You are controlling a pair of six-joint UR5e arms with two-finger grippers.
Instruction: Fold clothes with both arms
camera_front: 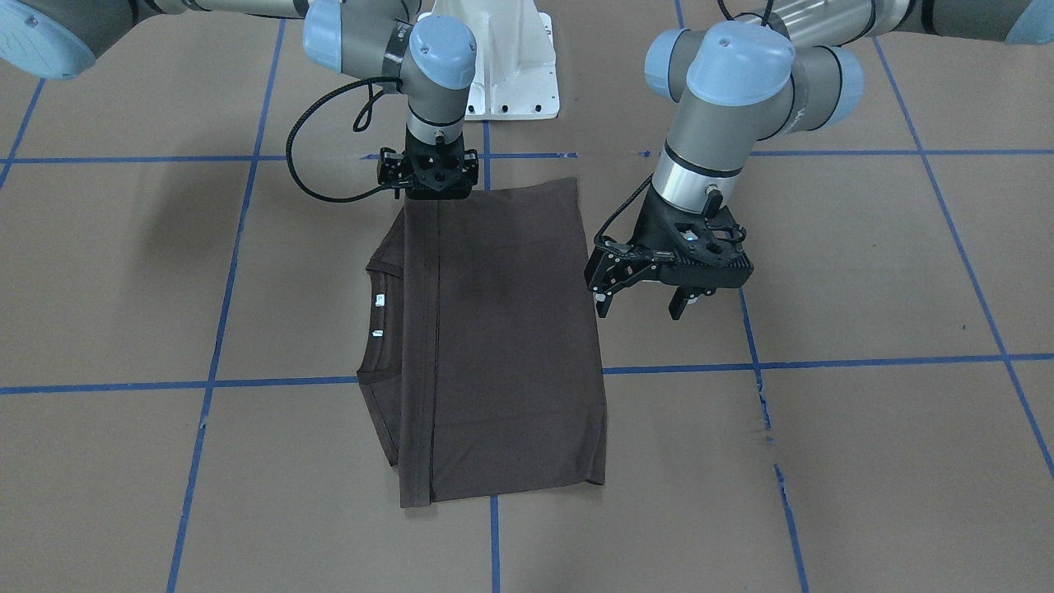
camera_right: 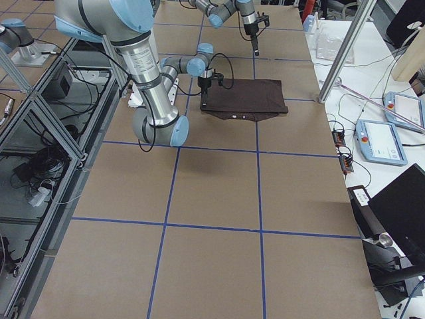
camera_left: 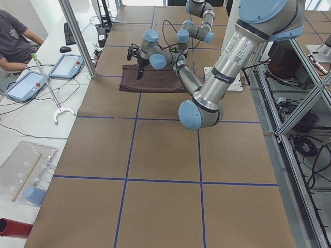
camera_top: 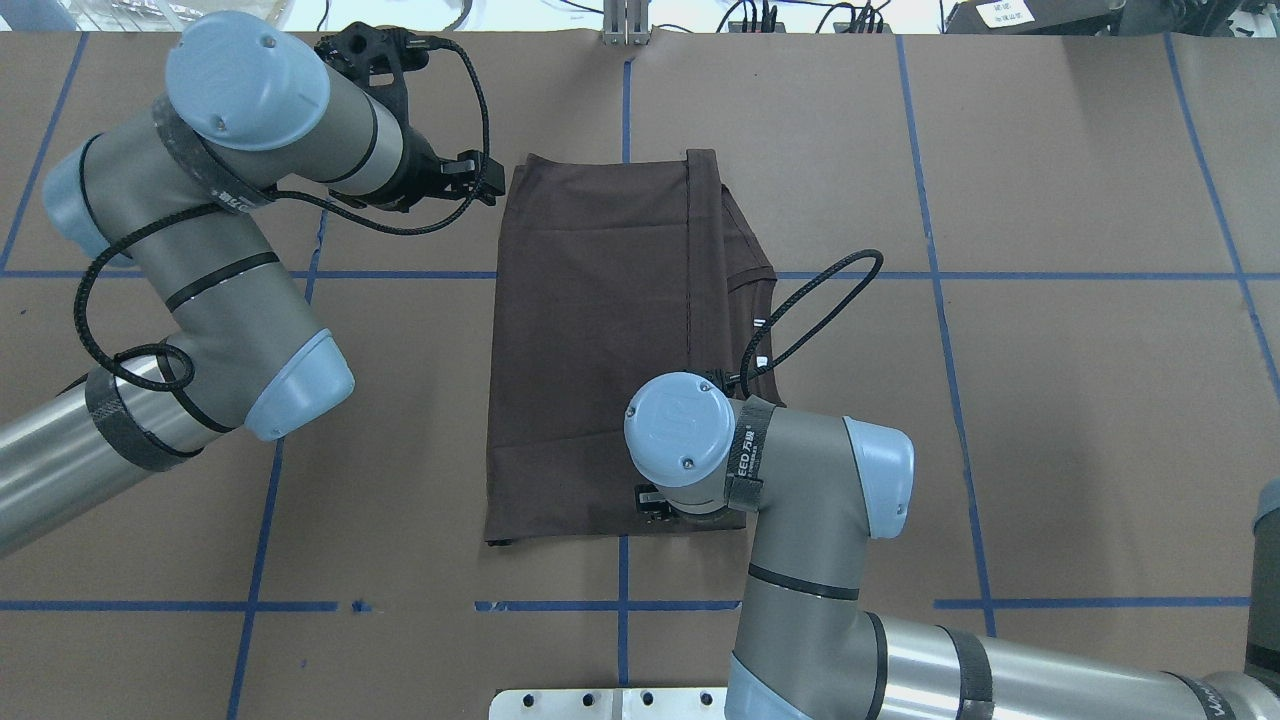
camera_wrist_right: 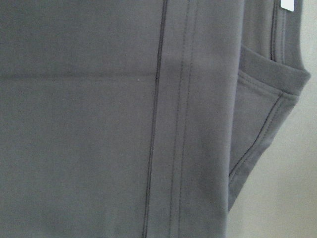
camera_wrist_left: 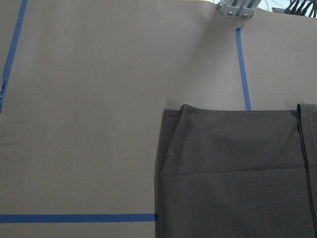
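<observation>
The T-shirt (camera_front: 502,329) lies folded into a flat rectangle mid-table (camera_front: 865,263), with its collar and white tags poking past the edge on the robot's right. The left gripper (camera_front: 641,309) hangs just beside the opposite edge, fingers spread and holding nothing — brown tabletop stretches wide beyond it. The right gripper (camera_front: 434,191) stands over the corner nearest the base — its jaws can't be made out.

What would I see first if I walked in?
A dark brown T-shirt, folded into a rectangle, lies in the middle of the brown table with blue tape lines. The left tool hangs open beside it, and the right tool points down at its edge nearest the robot.
</observation>
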